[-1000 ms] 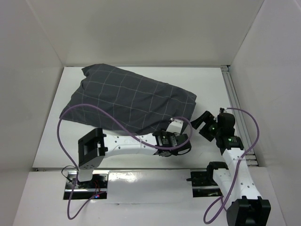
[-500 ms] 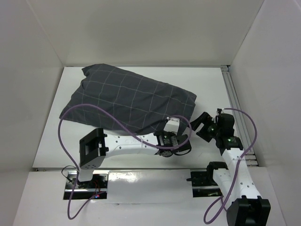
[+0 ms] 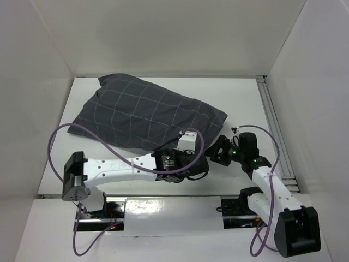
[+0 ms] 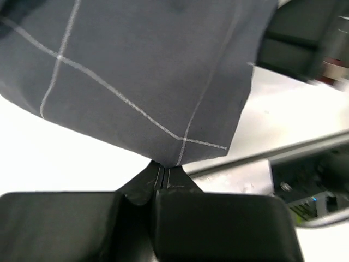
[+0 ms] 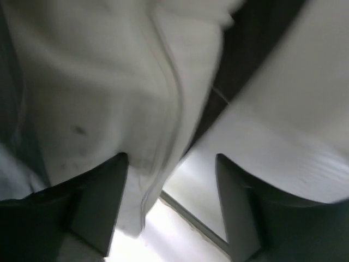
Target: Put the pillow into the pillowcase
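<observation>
Left wrist cam: L gripper (image 4: 163, 173) fully closed, tips pinching a corner of the pillowcase (image 4: 142, 71). The grey check cloth spreads away from the tips, w/ white table (image 4: 60, 144) beside it. Right wrist cam (blurry): R gripper (image 5: 170, 202) jaws well apart, nothing clamped. White pillow (image 5: 103, 93) fabric sits in the gap against one finger (image 5: 103, 202), and there's a dark strip of cloth past it. Top ext: both grippers are up off the table at the near-right end of the case, R just right of L, close tog. The L arm lies stretched along the near edge. The case is bulging and lies diag on the table, near-right end at the grippers, far-left corner close to the back wall. From above the pillow is covered by the case, can't tell if the last bit is fully in.
</observation>
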